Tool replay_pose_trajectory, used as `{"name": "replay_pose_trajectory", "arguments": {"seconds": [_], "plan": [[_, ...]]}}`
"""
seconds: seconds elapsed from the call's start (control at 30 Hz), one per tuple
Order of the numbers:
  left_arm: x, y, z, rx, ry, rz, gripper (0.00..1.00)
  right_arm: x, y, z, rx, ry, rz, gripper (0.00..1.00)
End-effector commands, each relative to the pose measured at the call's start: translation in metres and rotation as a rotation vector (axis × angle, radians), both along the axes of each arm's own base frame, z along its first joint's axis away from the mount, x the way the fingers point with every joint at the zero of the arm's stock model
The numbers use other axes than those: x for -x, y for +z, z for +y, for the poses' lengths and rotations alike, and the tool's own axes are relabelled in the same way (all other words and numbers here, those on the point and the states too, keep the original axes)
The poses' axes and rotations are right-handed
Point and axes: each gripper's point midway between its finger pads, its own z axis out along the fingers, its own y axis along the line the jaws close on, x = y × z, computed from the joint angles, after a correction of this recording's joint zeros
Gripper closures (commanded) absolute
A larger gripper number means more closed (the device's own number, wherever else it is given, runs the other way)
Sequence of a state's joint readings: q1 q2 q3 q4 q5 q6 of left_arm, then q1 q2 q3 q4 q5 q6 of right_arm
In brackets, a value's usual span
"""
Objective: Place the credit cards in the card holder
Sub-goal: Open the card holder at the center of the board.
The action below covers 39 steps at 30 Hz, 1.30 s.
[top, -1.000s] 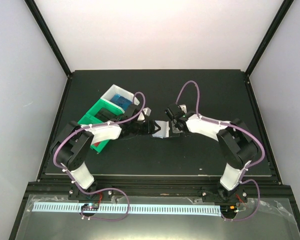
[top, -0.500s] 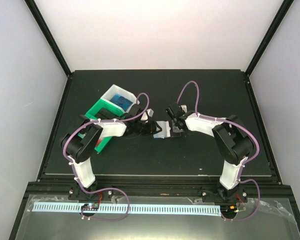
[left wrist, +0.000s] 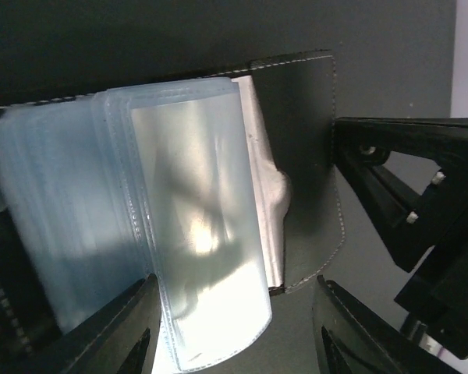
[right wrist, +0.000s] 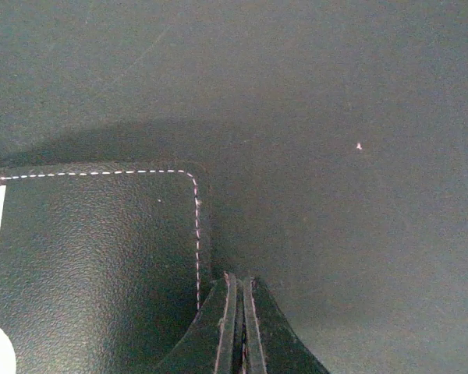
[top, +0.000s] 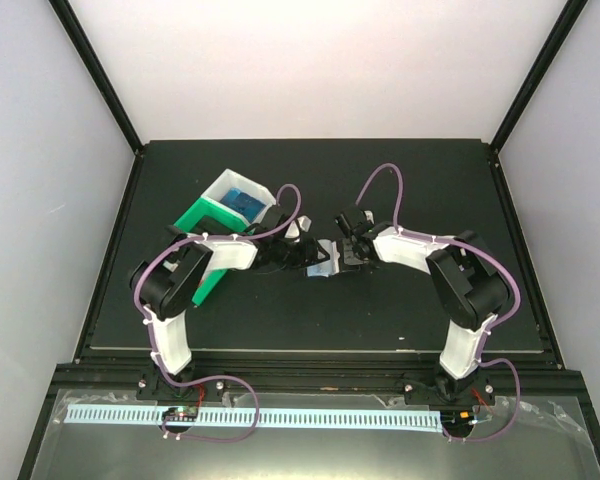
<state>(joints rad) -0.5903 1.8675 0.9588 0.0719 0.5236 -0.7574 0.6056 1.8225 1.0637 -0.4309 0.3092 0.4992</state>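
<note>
The card holder (top: 324,262) is lying open on the black table (top: 380,310), near the middle of the overhead view. The two grippers are meeting at it from both sides. The left gripper (top: 305,254) is reaching it from the left and the right gripper (top: 348,254) from the right, with the holder between them.

In the left wrist view the holder is filling the left and the middle of the frame. Its clear pockets (left wrist: 195,234), light blue in tone, are fanning out. One leaf is lying in front of the black cover (left wrist: 304,156), which is showing at the upper right. The left gripper's fingers (left wrist: 136,335) are standing apart at the bottom edge, one on each side of the lower end of this leaf. The jaws are fairly wide and are not clamping it.

In the right wrist view the right gripper's jaws are pressing together at the bottom middle, with only a thin seam between them. They are sitting just beside the rounded, white-stitched corner of the cover, which is occupying the lower left. Whether they are pinching its edge, I cannot tell.

To the upper left of the holder in the overhead view, a green tray (top: 193,220) and a white tray (top: 223,183) are lying side by side. Something blue is lying in the white one.
</note>
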Motion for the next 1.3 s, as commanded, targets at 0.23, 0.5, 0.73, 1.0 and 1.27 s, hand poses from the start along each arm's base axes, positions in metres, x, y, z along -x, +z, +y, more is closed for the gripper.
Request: {"name": "replay_pose_trajectory", "arguments": {"seconds": [0.23,0.5,0.73,1.0,1.27], "plan": [[-0.003,0.021,-0.037,0.163,-0.076,0.0,0.51,0.001,0.007,0.014,-0.159,-0.004,-0.005,0.95],[-0.002,0.021,-0.046,0.221,-0.1,0.002,0.57,0.001,0.011,0.007,-0.217,-0.046,-0.019,0.91],[-0.002,0.02,-0.048,0.226,-0.102,0.002,0.57,0.002,0.035,-0.002,-0.268,-0.086,-0.082,0.71],[-0.004,0.019,-0.052,0.226,-0.101,0.014,0.58,0.022,0.049,-0.008,-0.304,-0.05,-0.095,0.61],[-0.004,0.019,-0.061,0.236,-0.117,0.016,0.64,0.054,0.051,0.023,-0.503,0.09,-0.008,0.77]]}}
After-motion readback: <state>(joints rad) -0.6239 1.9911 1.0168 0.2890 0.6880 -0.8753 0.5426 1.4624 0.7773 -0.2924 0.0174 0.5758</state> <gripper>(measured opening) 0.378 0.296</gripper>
